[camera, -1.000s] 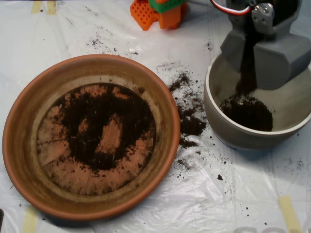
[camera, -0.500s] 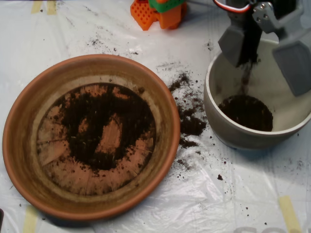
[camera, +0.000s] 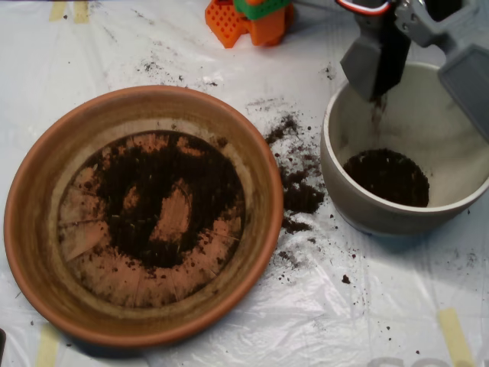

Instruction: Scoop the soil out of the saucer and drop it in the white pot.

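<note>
The grey clamshell scoop point(camera: 424, 65) hangs with its halves spread wide over the round off-white ceramic pot point(camera: 336, 164), still trickling soil. The loose dark potting soil point(camera: 157, 195) left to collect lies well to its left, ringed in the wide terracotta saucer point(camera: 46, 160).

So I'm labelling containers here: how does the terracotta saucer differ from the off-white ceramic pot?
The orange-brown terracotta saucer is wide and shallow; the off-white ceramic pot is smaller across and deep. The saucer's dark soil lies thinly spread, baring the base; the pot's soil sits in a compact heap. Both are round.
</note>
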Available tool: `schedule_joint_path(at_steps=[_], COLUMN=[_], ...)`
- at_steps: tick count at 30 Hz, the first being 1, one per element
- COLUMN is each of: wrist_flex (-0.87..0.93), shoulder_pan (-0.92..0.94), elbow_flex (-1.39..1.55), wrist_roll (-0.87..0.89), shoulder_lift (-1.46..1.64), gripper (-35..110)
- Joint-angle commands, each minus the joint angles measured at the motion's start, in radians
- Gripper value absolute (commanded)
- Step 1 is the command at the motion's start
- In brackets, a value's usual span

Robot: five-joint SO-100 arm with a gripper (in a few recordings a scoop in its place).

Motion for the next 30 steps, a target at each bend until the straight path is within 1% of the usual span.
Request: schedule_joint_path(at_steps=[1,11,16,20,26,30], wrist_flex=[0.005,-0.051,-0.067,-0.098,-0.166,-0.238], shoulder_pan=[0.005,0.152,0.290,0.414,0.594,0.698], elbow_flex=[-0.008,0.035,0.037,0.080,0.236,0.417], wrist_roll=[0.005,0.100,0.160,0.167,0.183,0.176], shoulder_lift=[0.120,0.216,0.236,0.252,0.302,0.337], gripper=[46,45,45,45,44,44])
